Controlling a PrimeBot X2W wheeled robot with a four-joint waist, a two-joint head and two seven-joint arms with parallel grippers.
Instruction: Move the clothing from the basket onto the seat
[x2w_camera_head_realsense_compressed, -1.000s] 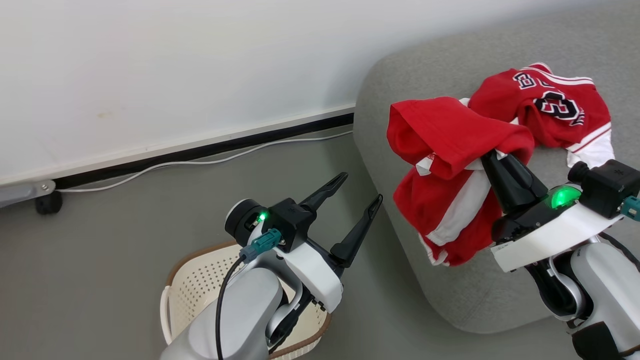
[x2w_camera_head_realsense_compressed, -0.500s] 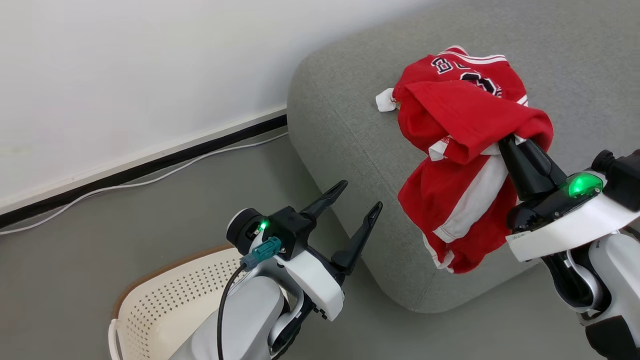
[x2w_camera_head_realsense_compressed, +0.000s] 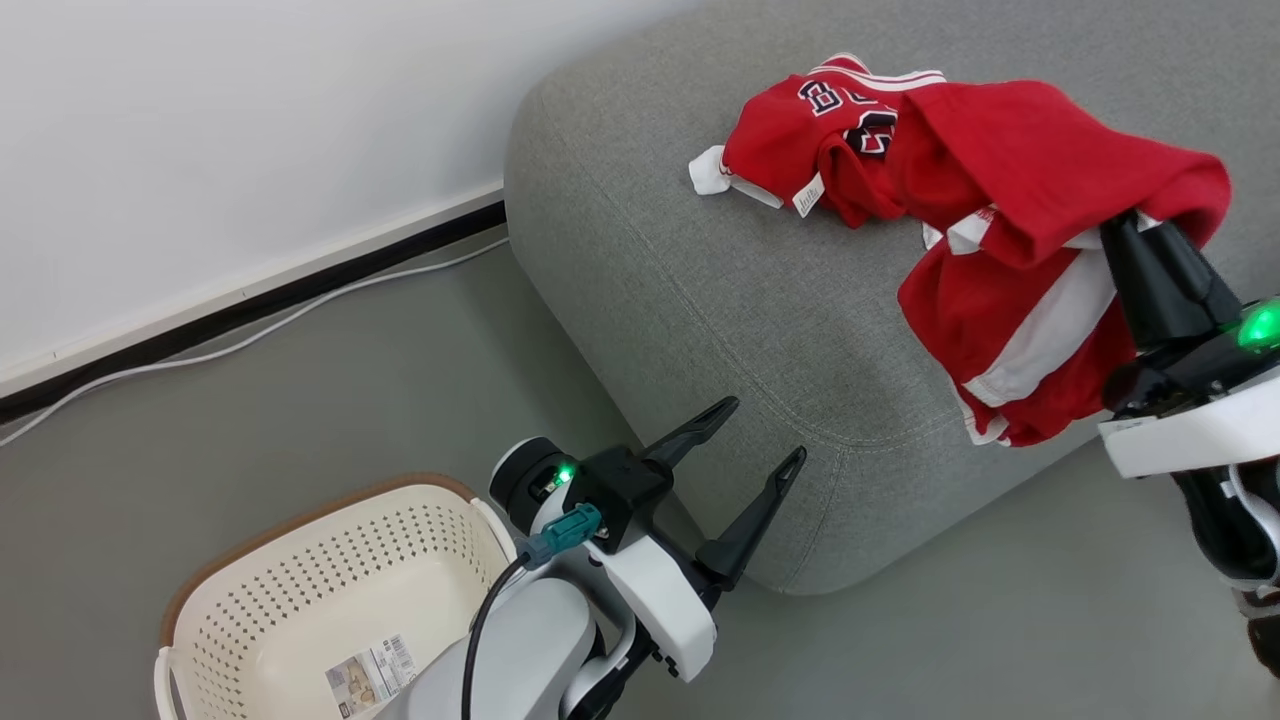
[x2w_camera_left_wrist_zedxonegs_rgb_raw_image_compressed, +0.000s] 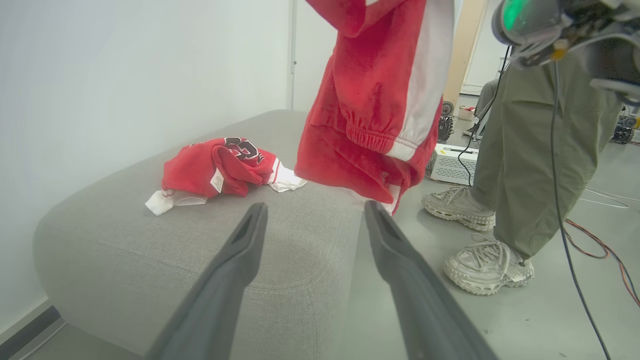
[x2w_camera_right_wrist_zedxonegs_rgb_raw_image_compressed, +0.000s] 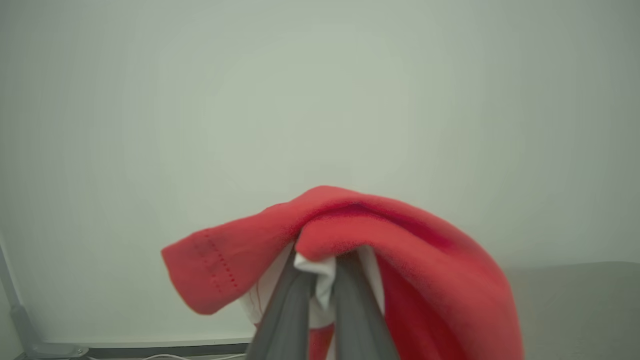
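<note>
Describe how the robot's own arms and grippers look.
Left gripper: two long, slim dark-grey fingers on a black block with a small green light, a white wrist shell and a rounded silver-grey forearm. A teal plug feeds a black cable. Right gripper: matching dark tapering fingers, a glowing green dome and a white shell.
</note>
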